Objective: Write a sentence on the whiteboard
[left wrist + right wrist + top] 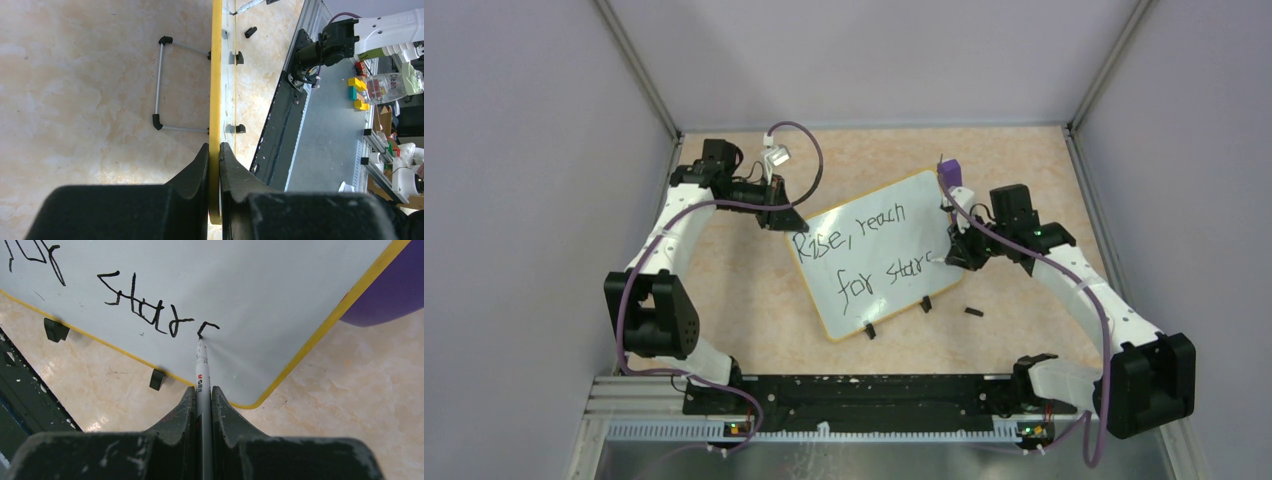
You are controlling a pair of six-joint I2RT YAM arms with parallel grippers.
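Under both arms lies a bench [754, 290] of beige, marbled surface, closed in by plain lavender-grey walls [524, 150] at the left, right and far sides. A black rail [854, 395] carrying the arm bases runs along the near edge.

The left jaws are clenched on the yellow rim of the whiteboard [879, 250] at its far left corner, one finger on each face. The left wrist view looks straight along the board's edge [216, 100]. On the back face a thin wire frame [158, 80] with black corners juts out. On the writing side two black clip feet [239, 58] sit on the lower rim.

The right jaws are clenched on a thin marker pen [202, 375], which runs forward between the fingers. Its tip touches the whiteboard [225, 280] near the rounded lower right corner, at the end of the second line of writing.

The board sits mid-bench between the two arms, turned at an angle, with its clip feet [870, 330] toward the rail. It is white with rounded corners. The sentence [849, 232] is in black handwriting: "Rise, reach" above and "for star" below. After "star" [135, 305] comes a short hooked stroke right at the pen tip.

A purple block [950, 172] stands just beyond the board's far right corner and shows behind the rim in the right wrist view [385, 290]. A small black cap [973, 312] lies on the bench near the right foot, apart from the board.
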